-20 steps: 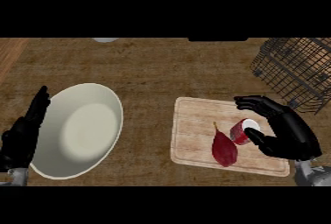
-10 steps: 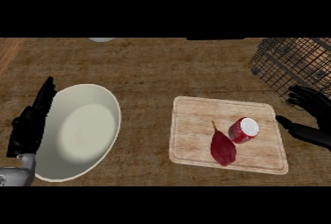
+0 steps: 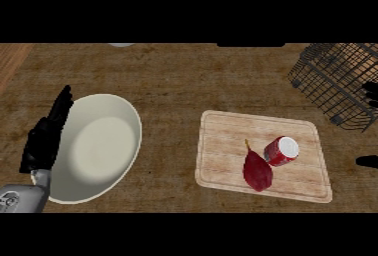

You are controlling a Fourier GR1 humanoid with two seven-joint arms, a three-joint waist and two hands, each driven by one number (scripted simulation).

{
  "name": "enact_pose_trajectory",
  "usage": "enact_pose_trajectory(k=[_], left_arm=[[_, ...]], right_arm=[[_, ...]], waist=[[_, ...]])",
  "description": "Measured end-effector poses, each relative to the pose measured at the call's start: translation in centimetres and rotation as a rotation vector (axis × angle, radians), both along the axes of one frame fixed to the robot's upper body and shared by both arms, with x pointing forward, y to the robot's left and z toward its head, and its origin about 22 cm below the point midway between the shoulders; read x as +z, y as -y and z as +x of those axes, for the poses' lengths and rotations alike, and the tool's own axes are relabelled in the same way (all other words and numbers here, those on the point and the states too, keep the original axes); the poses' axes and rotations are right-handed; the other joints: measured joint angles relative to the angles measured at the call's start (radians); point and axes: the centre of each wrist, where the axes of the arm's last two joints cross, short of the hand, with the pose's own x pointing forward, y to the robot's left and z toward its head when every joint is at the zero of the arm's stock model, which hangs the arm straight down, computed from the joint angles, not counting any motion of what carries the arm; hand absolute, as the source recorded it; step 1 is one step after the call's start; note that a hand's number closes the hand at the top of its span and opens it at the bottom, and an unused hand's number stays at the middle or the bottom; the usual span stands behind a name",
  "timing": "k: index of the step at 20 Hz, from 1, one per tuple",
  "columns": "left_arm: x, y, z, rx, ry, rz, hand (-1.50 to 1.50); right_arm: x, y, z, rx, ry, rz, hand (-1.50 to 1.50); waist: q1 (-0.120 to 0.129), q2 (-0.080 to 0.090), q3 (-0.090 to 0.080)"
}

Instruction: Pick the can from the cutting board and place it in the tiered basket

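At the near left, a grey forearm [image 3: 18, 200] comes in from the lower edge. The left robot hand [image 3: 46, 137] stands flat along the left rim of a plate [image 3: 96, 145], fingers straight and close together, holding nothing. The plate is white, smooth and shallowly dished, and its near rim lies close to the lower edge.

A strip of bare table [image 3: 170, 150], brown with a coarse wood grain, separates the plate from the cutting board [image 3: 229, 132] to its right. The board is pale wood with rounded corners and a thin groove inside its edge. It is set slightly askew, and its left third is bare.

On the rest of the board, a dark red tapered item [image 3: 257, 172] with a thin stem lies nearest. The can [image 3: 280, 151] stands upright just beyond it, red-walled, with its white round end facing up. The two are so close that I cannot tell whether they touch.

At the right edge, only two small black parts of the right robot hand [image 3: 367, 161] show, one level with the can and one farther off by the basket, off the board; how far it is open cannot be told.

Farther off, open table runs across the width. At the far right stands the tiered basket [image 3: 332, 75], of black wire mesh, well apart from the can.
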Motion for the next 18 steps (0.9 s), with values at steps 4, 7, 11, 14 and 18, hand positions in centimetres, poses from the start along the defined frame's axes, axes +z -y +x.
enact_pose_trajectory(k=[4, 7, 11, 14, 18], left_arm=[[0.1, 0.3, 0.4, -0.013, -0.001, 0.002, 0.00], [-0.3, 0.4, 0.5, -0.017, 0.000, 0.000, 0.00], [-0.5, 0.6, 0.8, -0.016, 0.000, 0.004, 0.00], [-0.4, 0.4, 0.5, -0.019, 0.000, 0.004, 0.00], [0.2, 0.0, 0.4, -0.013, 0.002, 0.001, 0.00]], right_arm=[[2.6, -1.8, 0.8, 0.112, -0.106, -0.142, -1.50], [4.1, -3.4, 2.1, 0.133, -0.150, -0.202, -1.50], [4.7, -6.3, 3.6, 0.128, -0.212, -0.246, -1.50], [4.0, -7.8, 4.7, 0.119, -0.281, -0.271, -1.50], [3.4, -9.1, 5.6, 0.132, -0.359, -0.301, -1.50]], waist=[[0.007, 0.000, 0.000], [0.011, 0.001, 0.000], [0.011, 0.001, 0.001], [0.013, 0.001, 0.001], [0.010, 0.000, 0.001]])
